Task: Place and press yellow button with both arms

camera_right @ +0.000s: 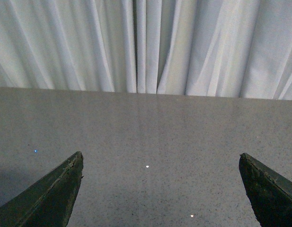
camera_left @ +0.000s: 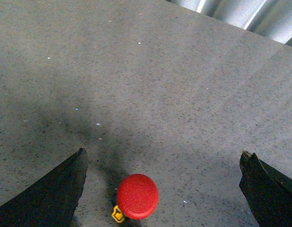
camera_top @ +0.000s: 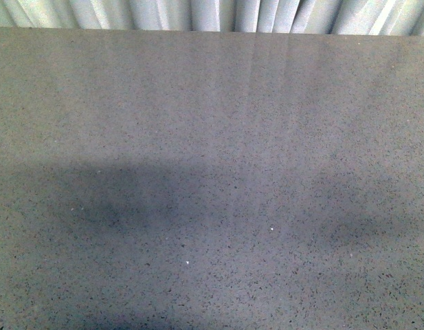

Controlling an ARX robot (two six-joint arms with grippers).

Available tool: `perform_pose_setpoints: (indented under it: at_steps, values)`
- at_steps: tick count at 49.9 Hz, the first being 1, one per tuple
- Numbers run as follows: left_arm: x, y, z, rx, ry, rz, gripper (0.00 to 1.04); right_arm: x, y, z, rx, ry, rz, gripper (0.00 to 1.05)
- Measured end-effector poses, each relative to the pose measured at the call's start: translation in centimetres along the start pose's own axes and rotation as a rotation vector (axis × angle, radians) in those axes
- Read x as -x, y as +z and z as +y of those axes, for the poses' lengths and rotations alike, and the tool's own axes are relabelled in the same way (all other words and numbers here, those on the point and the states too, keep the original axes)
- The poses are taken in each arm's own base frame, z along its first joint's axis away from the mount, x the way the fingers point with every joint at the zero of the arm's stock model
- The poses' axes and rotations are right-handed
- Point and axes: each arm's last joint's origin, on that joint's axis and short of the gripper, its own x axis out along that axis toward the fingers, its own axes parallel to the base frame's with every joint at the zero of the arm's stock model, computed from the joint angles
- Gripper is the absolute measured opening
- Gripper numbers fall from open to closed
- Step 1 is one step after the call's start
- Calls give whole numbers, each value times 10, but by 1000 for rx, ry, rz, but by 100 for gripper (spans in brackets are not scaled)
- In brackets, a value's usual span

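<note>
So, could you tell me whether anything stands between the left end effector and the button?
Nothing visible does: the button sits on the table within the open left end effector's span, and nothing is touching it.

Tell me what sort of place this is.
Probably a robot test bench or lab: a grey speckled tabletop, a plain white curtain behind it, and a lone button set out.

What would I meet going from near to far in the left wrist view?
button → table → curtain
</note>
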Motion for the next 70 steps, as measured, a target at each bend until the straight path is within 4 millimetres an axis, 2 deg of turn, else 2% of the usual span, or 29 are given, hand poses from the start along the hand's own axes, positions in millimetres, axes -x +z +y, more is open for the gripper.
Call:
perform_pose_setpoints:
  at_steps: [8,17,28,44,70]
  values:
    - [-5,-8,27,23,51,19,96,0,0,0,0,0,0,96]
    - [-3,-13,46,-6,43,11,96,0,0,0,0,0,0,96]
    - [-5,-37,72,-47,48,40,96,0,0,0,0,0,0,96]
    - [-8,-51,81,-80,49,70,96,0,0,0,0,0,0,96]
    - [-7,-66,84,-115,57,102,96,0,0,0,0,0,0,96]
